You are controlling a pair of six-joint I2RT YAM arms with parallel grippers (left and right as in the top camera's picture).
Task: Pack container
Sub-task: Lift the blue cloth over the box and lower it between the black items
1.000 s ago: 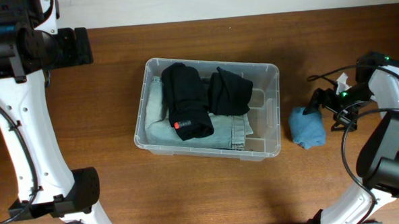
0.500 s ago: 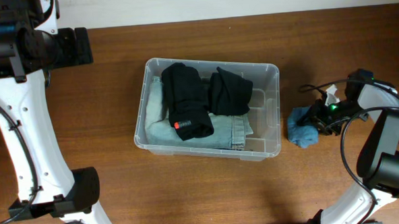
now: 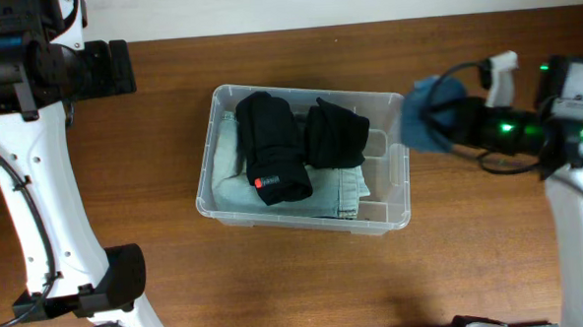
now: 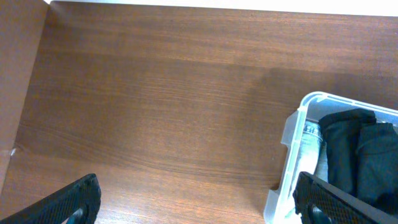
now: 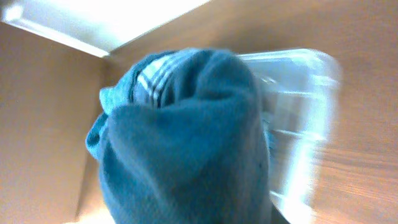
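The container (image 3: 401, 183) is a clear plastic bin in the middle of the table. It holds folded light jeans (image 3: 236, 191) and two rolled black garments (image 3: 271, 145). My right gripper (image 3: 447, 119) is shut on a bunched blue cloth (image 3: 425, 113), held in the air just beside the bin's right rim. The blue cloth (image 5: 186, 143) fills the right wrist view and hides the fingers, and the container (image 5: 298, 87) shows blurred behind it. My left gripper (image 4: 200, 202) stands wide open over bare wood left of the container (image 4: 297, 143), holding nothing.
The brown wooden table (image 3: 126, 220) stretches round the bin. My white left arm (image 3: 36, 184) runs down the left side. My right arm (image 3: 570, 210) comes in along the right edge. One black garment carries a small red tag (image 3: 260, 182).
My right gripper closed on the blue cloth lying on the table right of the bin, then lifted it up and leftward to the bin's right rim. The left arm stayed still.
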